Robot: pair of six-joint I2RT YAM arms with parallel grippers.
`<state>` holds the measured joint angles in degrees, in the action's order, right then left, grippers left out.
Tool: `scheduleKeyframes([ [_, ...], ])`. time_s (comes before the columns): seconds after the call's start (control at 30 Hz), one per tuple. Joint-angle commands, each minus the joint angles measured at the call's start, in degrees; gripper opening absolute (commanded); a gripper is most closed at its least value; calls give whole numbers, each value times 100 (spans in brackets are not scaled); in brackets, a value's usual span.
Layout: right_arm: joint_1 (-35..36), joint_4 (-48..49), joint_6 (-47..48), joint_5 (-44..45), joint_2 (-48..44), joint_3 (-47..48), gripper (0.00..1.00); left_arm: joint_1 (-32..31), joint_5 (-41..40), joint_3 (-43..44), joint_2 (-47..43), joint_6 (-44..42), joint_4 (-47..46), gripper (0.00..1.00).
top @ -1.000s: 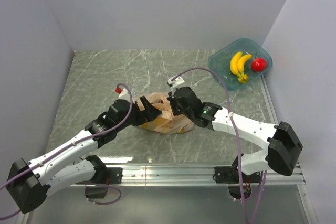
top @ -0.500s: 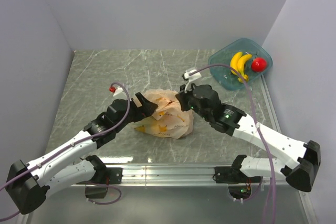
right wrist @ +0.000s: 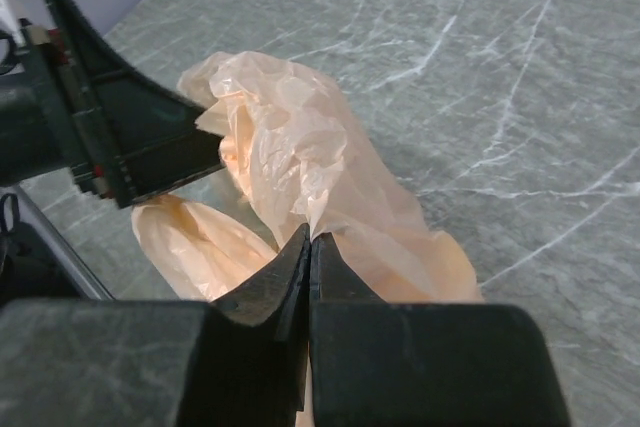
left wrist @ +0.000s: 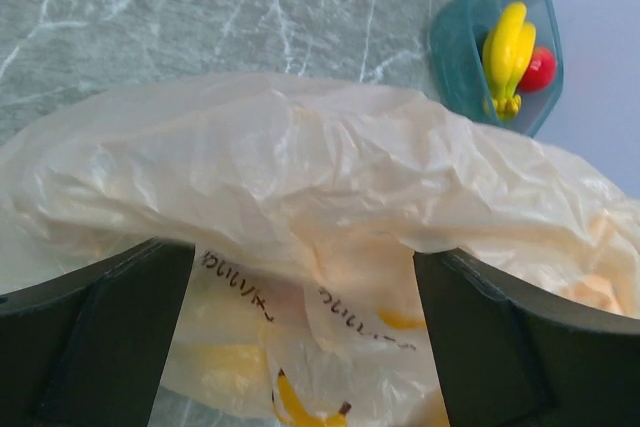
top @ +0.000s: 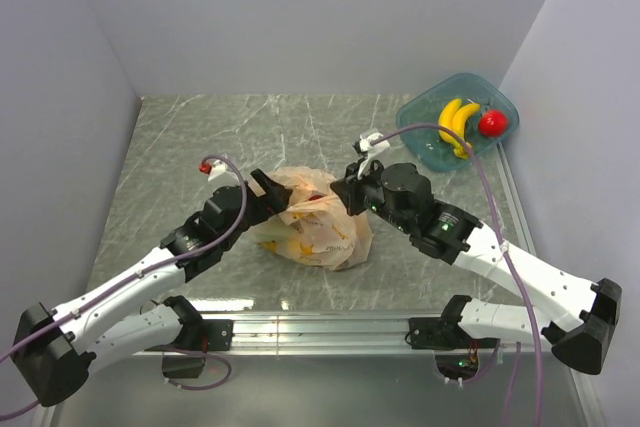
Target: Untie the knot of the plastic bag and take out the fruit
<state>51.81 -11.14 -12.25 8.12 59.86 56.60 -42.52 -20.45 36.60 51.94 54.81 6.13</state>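
The plastic bag (top: 320, 232) stretches crosswise, right fingers (right wrist: 270, 292) pinching it.

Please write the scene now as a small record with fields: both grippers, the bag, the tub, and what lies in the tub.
Left gripper: open, one finger on each side of the bag's upper fold
Right gripper: shut on a pinch of the bag's plastic
Plastic bag: crumpled on the table, between the two grippers; yellow shows through
Knot: not clear in any view
Teal tub: far right corner, apart from the bag
In the tub: bananas and a red fruit
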Motion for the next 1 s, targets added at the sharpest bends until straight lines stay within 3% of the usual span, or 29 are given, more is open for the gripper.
scheduleKeyframes([
  [0.0,-31,410,-120,-311,-141,-122,0,-10,-548,-162,123,22,-777,94],
  [0.07,-40,454,-111,-241,-149,-158,0,7,-609,-101,438,-110,-894,89],
  [0.17,-188,507,-119,-13,-185,-228,0,95,-496,179,922,-452,-720,71],
  [0.27,-969,595,-338,-424,-237,-447,0,218,-425,365,1072,-855,-309,30],
  [0.3,-1171,621,-418,-547,-229,-500,0,279,-294,392,1046,-962,-158,8],
  [0.33,-1600,613,-488,-540,-237,-544,0,515,-128,427,942,-1102,-43,1],
  [0.53,-2553,577,-875,-1023,263,-615,0,1473,1855,1138,519,-2482,1661,1],
  [0.73,-2799,508,-955,-620,860,-221,0,1615,3519,1824,545,-3687,2980,0],
  [0.77,-2808,377,-885,-436,939,33,0,1616,4287,1851,571,-3975,3060,0],
  [0.83,-2861,253,-823,-251,1159,298,0,1624,4925,1886,641,-4275,3288,1],
  [0.9,-2940,182,-761,-136,1326,676,1,1624,5217,1973,685,-4496,3377,0],
  [0.97,-2984,312,-709,-188,1388,939,7,1633,4912,2114,703,-4365,3360,0],
])
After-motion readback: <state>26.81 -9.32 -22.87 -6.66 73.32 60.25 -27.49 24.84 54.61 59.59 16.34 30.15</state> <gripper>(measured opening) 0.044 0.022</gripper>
